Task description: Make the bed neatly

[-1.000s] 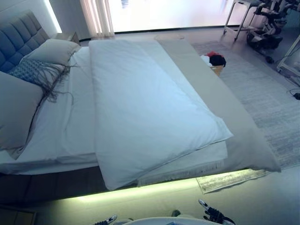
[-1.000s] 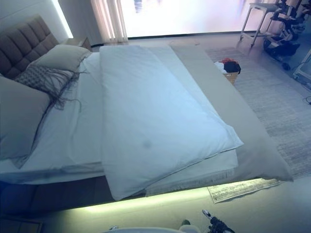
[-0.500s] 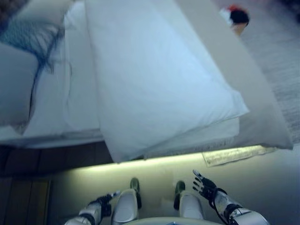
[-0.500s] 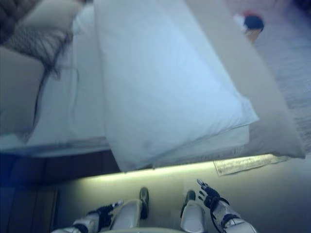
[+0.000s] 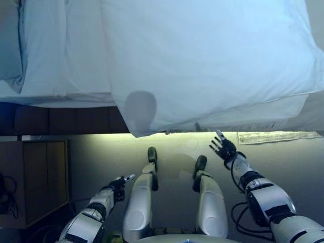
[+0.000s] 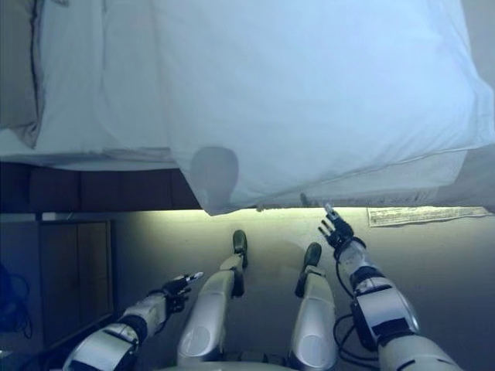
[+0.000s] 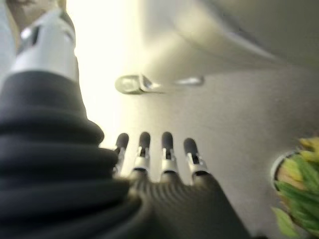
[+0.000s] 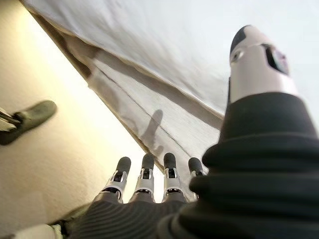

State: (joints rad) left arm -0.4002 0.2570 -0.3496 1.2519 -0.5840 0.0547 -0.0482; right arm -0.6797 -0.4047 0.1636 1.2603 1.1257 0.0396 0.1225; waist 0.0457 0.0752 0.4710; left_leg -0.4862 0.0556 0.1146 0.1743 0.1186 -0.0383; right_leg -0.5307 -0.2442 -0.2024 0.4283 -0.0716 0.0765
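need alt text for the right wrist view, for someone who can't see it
The right robot hand, fingers straight and open, reaches toward the hanging edge of a white duvet at the bedside without touching it. Layered bedding edges hang below the duvet, above a pale lit floor.

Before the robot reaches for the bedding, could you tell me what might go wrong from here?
1. The white duvet lies askew, one corner overhanging the bed's edge; pulling there alone may skew it further.
2. The right hand is open near the edge, while the left hand hangs low and far off, so a two-handed grab could be uneven.
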